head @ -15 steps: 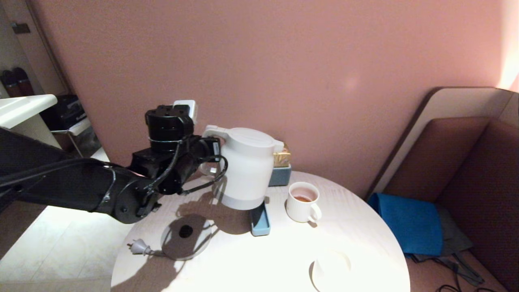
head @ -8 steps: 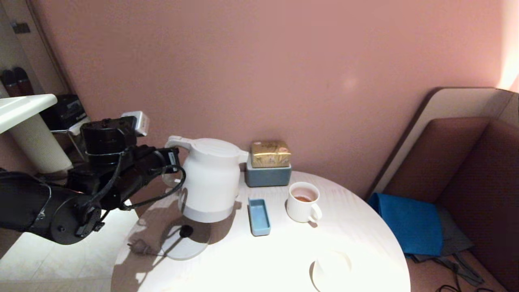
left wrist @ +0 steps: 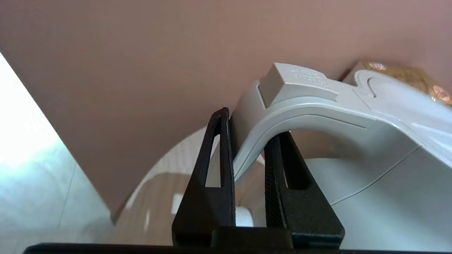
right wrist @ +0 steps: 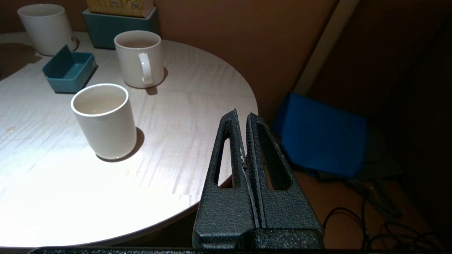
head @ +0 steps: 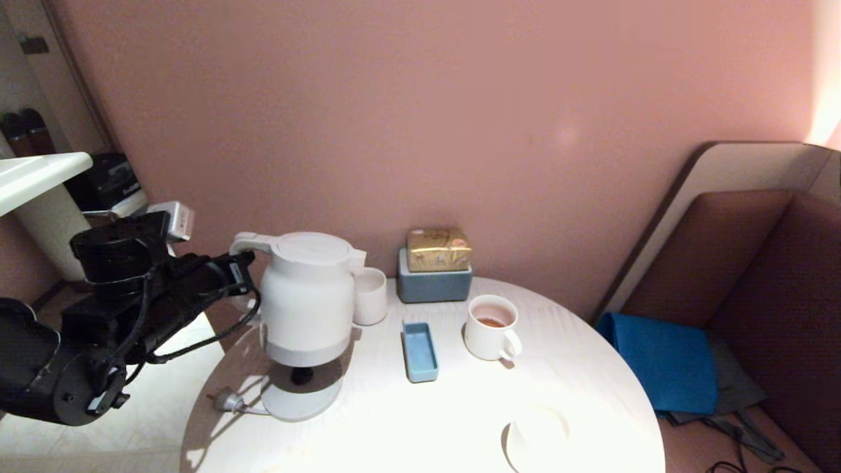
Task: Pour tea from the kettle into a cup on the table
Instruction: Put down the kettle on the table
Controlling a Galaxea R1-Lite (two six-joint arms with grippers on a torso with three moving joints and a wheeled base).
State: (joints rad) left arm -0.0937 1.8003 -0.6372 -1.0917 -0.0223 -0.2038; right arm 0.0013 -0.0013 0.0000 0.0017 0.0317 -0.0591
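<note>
The cream-white kettle [head: 305,299] stands upright in the air just over its round grey base [head: 299,397] at the table's left side. My left gripper [head: 244,272] is shut on the kettle's loop handle; in the left wrist view the gripper [left wrist: 249,124] has one finger on each side of that handle [left wrist: 300,113]. The ribbed white cup [head: 491,327] with a loop handle stands right of the middle of the table [head: 427,420] and holds a little reddish tea [head: 490,322]. My right gripper [right wrist: 242,114] is shut and empty, parked by the table's right edge, away from the cup [right wrist: 138,58].
A handleless ribbed cup [head: 369,295] stands right beside the kettle. A small blue tray [head: 419,351] lies between kettle and cup. A grey-blue box with a gold pack [head: 435,272] is at the back, a smooth white cup [head: 535,437] near the front edge. The plug [head: 227,401] lies left of the base.
My left arm has carried the kettle leftward and down, from beside the cup to just over its base. The handleless ribbed cup and the box behind have come into view.
</note>
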